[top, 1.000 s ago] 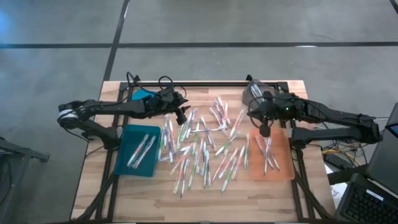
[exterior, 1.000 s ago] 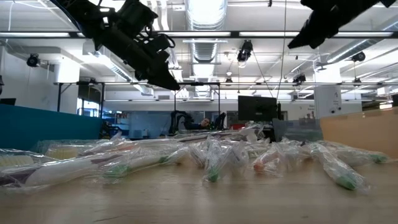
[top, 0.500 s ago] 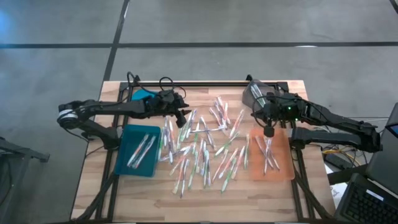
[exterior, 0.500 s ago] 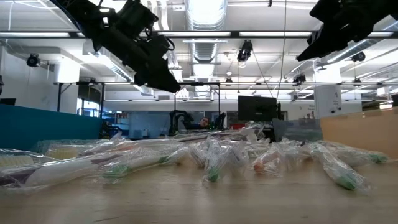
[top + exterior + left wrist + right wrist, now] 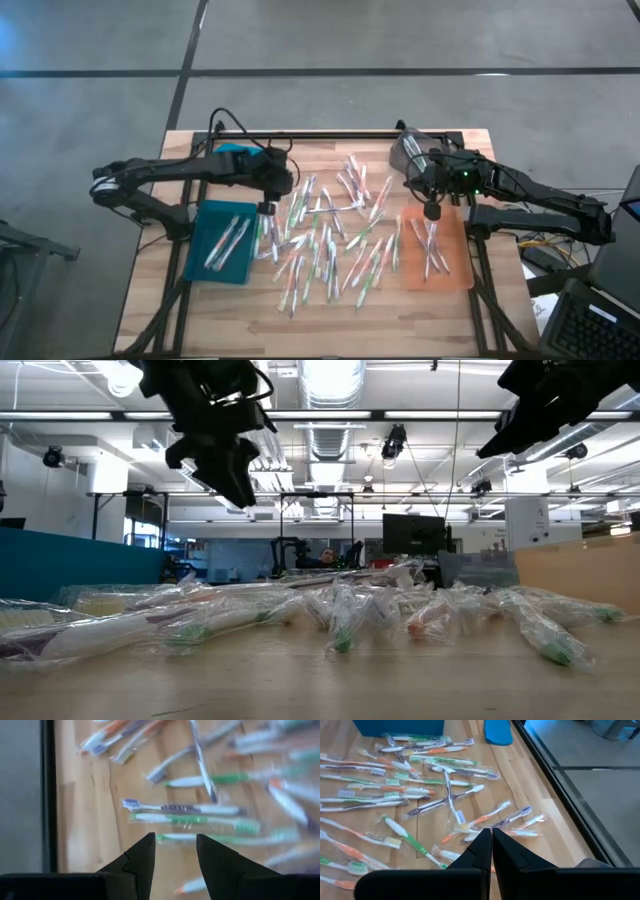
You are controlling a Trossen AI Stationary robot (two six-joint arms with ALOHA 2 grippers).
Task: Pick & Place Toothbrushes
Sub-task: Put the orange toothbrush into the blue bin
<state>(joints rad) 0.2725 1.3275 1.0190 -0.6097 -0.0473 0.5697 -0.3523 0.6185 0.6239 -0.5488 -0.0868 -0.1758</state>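
Note:
Several wrapped toothbrushes [image 5: 330, 235] lie scattered flat on the wooden table [image 5: 330, 310], white with green, orange or pink parts. A few more lie in the teal tray [image 5: 205, 262] on the left and in the orange tray [image 5: 455, 275] on the right. My left gripper [image 5: 266, 207] hovers open above the pile's left edge, tipped down. In the left wrist view its fingers [image 5: 175, 845] have nothing between them, with toothbrushes [image 5: 195, 820] on the table below. My right gripper [image 5: 430, 211] hangs shut and empty above the orange tray's far end.
A blue pad [image 5: 232, 150] lies at the far left of the table and a clear bag [image 5: 408, 150] at the far right. A black frame rail [image 5: 330, 135] runs along the far edge. The wood at the near edge holds nothing.
My left gripper has drawn back from the pile toward the teal tray and the near edge. It has rolled and tipped from nearly level to pointing steeply down, its fingers staying apart. My right gripper shifted slightly toward the right edge, then kept still.

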